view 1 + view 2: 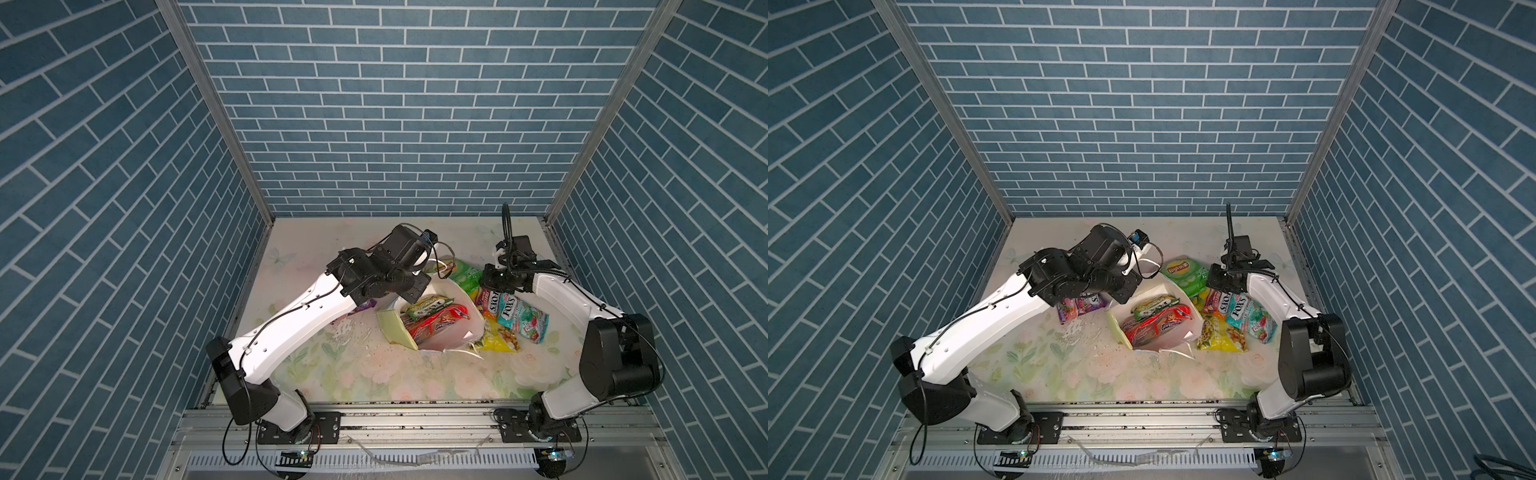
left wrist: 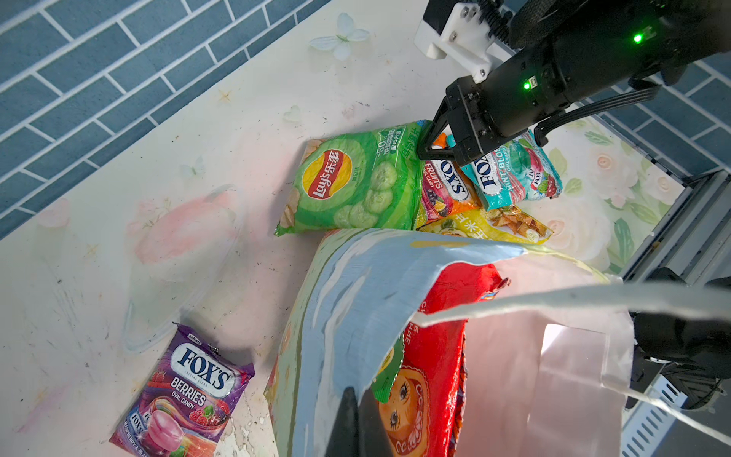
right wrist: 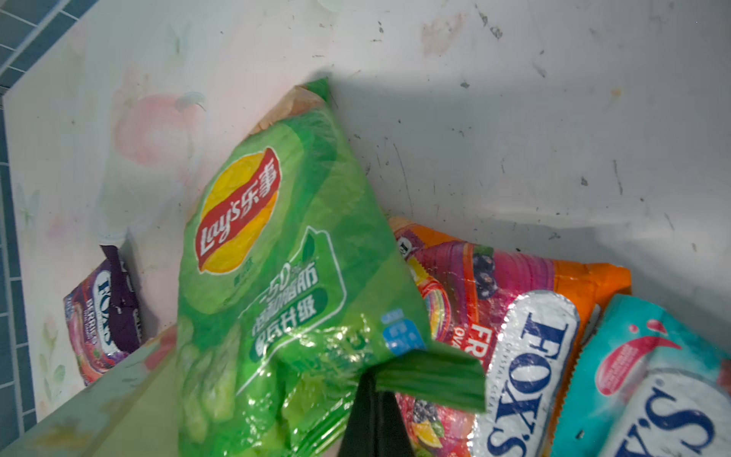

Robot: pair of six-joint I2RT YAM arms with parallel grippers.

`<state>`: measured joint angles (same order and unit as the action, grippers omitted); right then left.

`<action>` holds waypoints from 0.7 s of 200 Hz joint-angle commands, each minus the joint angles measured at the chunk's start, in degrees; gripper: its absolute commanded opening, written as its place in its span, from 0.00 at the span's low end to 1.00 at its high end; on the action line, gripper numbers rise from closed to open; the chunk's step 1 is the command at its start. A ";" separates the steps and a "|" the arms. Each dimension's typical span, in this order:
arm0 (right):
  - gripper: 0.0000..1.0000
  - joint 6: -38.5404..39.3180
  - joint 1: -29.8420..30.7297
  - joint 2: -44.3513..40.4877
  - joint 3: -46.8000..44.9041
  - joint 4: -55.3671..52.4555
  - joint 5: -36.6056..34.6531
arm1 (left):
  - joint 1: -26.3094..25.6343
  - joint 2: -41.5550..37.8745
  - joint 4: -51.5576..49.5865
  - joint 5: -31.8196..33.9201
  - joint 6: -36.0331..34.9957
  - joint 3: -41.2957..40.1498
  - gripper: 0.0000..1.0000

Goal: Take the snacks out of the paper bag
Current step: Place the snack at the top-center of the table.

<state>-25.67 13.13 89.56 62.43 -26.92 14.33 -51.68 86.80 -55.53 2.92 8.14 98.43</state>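
**A:** While the paper bag (image 1: 397, 332) stands upright on the bench (image 1: 374, 374), why are the left jaws pinched shut on its printed wall?

**B:** As I read it, to prop the mouth open and stop the bag sliding. Paper that thin sags shut unless something holds it.

**A:** So what sits inside the bag?

**B:** A red cookie packet (image 1: 432, 326) fills most of the mouth. A small green packet (image 1: 428, 309) lies on top of it, nearer the bag's far wall. Those two are what's left to do.

**A:** And the right jaws?

**B:** Closed on the crimped end of the green chips packet (image 3: 277, 257), which leans against the outside of the bag on the right arm's side. The seam is the sensible place to grip, since the film is slick and the puffed middle would squirm. I can't tell whether the packet is lifted or only dragged.

**A:** Everything else is out?

**B:** Yes. The orange candy packet (image 3: 494, 285), the teal candy packet (image 2: 514, 174) and the yellow packet (image 1: 498, 336) overlap in a heap just beside the bag, on the same side as the chips. The purple candy packet (image 2: 190, 391) lies alone on the bag's other side, near it but not touching.

**A:** Any worry?

**B:** The heap crowds the bag, so the cookie packet probably wants a landing spot on the purple packet's side.
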 commanded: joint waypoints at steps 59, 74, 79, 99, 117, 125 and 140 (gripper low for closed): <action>0.05 1.55 0.01 0.04 0.76 -3.75 -0.97 | -0.24 -1.37 -3.89 2.44 -0.01 -0.47 0.00; 0.16 0.91 0.11 -2.62 0.27 -4.28 -1.23 | -0.25 -1.38 -3.81 2.22 0.08 -0.62 0.00; 0.17 0.74 0.06 -3.64 0.11 -4.61 -1.28 | -0.33 -1.40 -3.75 2.21 0.17 -0.65 0.00; 0.21 -0.45 0.11 -8.36 -0.85 -5.92 -0.87 | -0.49 -1.53 -3.47 2.29 0.16 -0.62 0.00; 0.24 -1.90 0.06 -13.12 -2.06 -7.73 -0.11 | -0.53 -1.47 -3.19 2.43 0.12 -0.61 0.00; 0.24 -2.93 0.13 -15.14 -3.10 -8.27 1.18 | -0.66 -1.47 -3.12 2.46 0.12 -0.55 0.00; 0.21 -5.57 0.15 -18.52 -6.02 -8.42 5.12 | -0.75 -1.47 -3.10 2.53 0.24 -0.59 0.00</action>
<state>-26.83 13.13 75.66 60.23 -32.01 14.46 -52.23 86.74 -55.88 3.86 8.12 98.35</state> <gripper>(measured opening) 0.235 0.043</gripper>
